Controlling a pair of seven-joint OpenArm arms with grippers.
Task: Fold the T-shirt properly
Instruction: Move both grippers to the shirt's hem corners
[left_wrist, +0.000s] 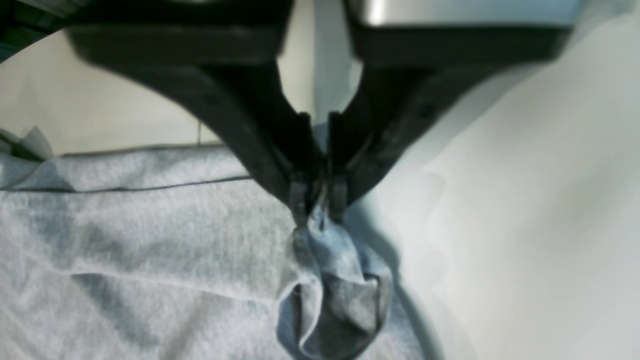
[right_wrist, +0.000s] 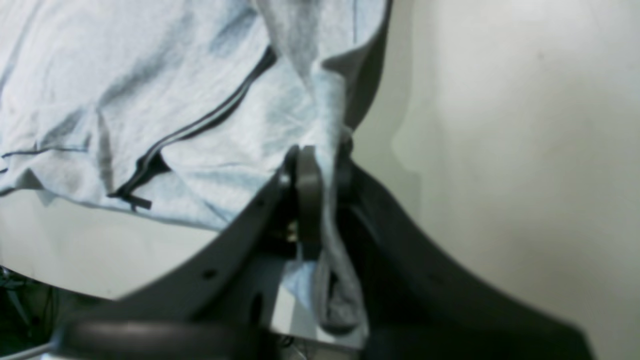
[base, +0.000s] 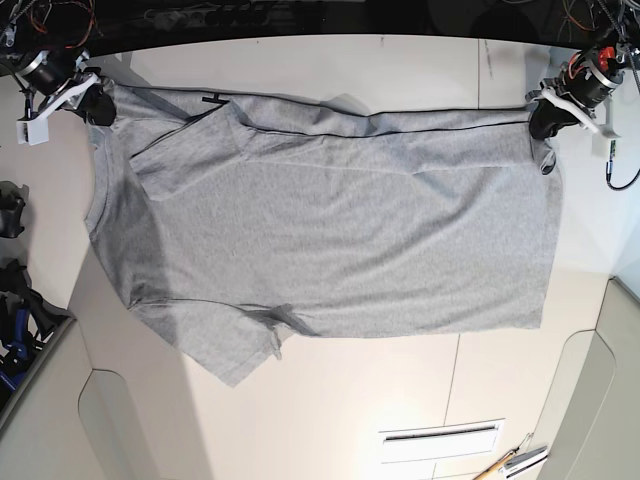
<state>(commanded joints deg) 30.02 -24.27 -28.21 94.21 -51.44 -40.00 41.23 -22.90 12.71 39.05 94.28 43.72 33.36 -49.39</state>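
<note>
Base view: tabletop pale, seamed panels; it carries everything.
Shirt: grey, plain side up, spread sideways across the tabletop, neck end toward the view's left, hem toward its right. Far long edge pulled into a taut line between the two arms; near edge lies flat, near sleeve sticking out toward the camera side.
Left gripper: at the far hem corner, view's right. Left wrist view shows the fingers pressed together on a bunched wad of grey cloth hanging below them.
Right gripper: at the far shoulder corner, view's left. Right wrist view shows the fingers pinching a fold of shirt, cloth draping down behind the pads.
Step in hand (judgement): laying down and letting go of the held far side, a narrow strip folded inward with its sleeve.
Doing it well: lower both corners level, keep the edge tight, move both arms at matched pace.
Watch: far sleeve already lies doubled and could crease; release only once the strip lies flat.
</note>
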